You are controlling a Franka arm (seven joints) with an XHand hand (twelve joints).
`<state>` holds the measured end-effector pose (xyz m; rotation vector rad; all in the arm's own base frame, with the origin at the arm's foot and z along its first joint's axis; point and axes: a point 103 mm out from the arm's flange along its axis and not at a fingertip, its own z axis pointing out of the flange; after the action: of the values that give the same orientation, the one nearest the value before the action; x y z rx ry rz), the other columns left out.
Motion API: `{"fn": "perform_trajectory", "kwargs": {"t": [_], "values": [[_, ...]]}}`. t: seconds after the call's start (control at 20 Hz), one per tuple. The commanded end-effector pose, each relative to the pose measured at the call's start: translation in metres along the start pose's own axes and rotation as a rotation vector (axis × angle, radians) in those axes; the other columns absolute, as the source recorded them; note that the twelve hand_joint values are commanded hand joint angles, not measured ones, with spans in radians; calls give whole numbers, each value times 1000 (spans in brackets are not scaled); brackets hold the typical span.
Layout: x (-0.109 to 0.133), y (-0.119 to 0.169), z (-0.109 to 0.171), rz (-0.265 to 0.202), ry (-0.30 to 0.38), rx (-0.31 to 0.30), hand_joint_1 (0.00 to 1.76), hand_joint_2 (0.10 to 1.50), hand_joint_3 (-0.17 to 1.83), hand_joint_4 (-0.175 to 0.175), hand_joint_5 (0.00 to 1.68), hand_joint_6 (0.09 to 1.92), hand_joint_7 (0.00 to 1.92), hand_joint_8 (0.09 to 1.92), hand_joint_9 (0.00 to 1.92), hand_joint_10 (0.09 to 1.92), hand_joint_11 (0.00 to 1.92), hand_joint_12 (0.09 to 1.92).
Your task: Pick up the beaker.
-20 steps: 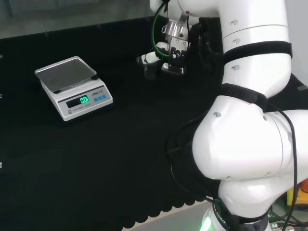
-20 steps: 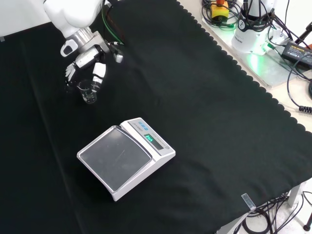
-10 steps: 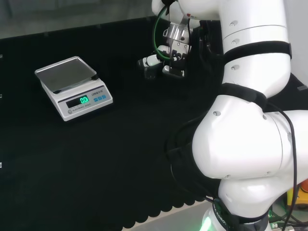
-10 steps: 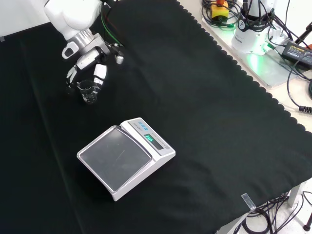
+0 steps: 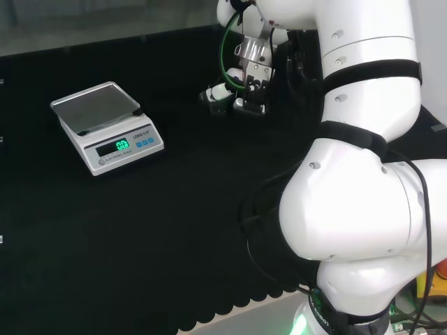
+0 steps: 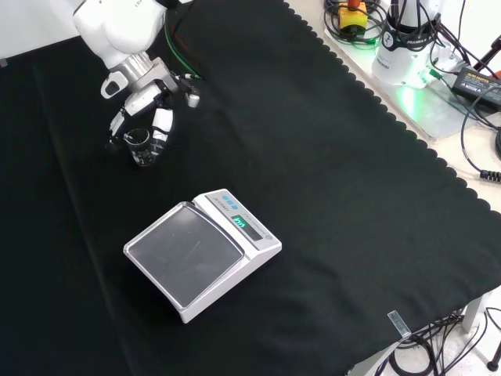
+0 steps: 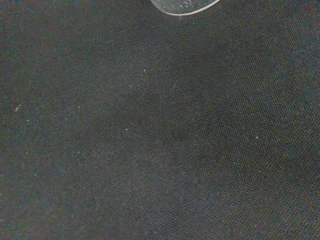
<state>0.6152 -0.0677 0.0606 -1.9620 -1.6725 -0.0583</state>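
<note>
Nearest in the front view, scale [image 6: 202, 262], well apart. Farther back, beaker [image 6: 141, 146] upright, standing on the cloth, between still open curled fingers of hand [image 6: 141, 110]. Best lifted straight, kept level, without tilting.

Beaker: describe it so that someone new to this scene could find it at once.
In the front view, start at the white scale in the middle of the black cloth and look up and left. There a small clear glass beaker sits between the curled fingers of the hand. It is the sole glassware in sight.
</note>
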Motion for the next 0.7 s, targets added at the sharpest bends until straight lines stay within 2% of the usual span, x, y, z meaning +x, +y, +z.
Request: {"fn": "perform_trajectory", "kwargs": {"t": [0.05,0.2,0.25,0.3,0.35,0.55,0.7], "values": [[6,-4,2,-16,-56,-237,733,918,332,-72,664,215,509,819,568,781,525,1386],[7,-5,2,-26,-62,-316,849,907,435,-76,860,439,735,780,815,681,700,1305],[6,-5,3,-27,-64,-335,921,960,349,-22,894,679,813,772,890,660,764,1278],[5,-5,4,-27,-66,-354,972,1021,238,19,910,866,883,761,954,640,815,1257],[5,-4,4,-27,-67,-371,1009,1063,150,36,927,964,945,744,1006,620,857,1238],[2,-6,2,-45,-55,-428,1079,1090,22,30,1019,948,1128,654,1142,549,955,1185],[5,-15,-17,-74,-28,-427,1102,1076,6,11,1070,877,1227,578,1201,507,982,1169]]}}
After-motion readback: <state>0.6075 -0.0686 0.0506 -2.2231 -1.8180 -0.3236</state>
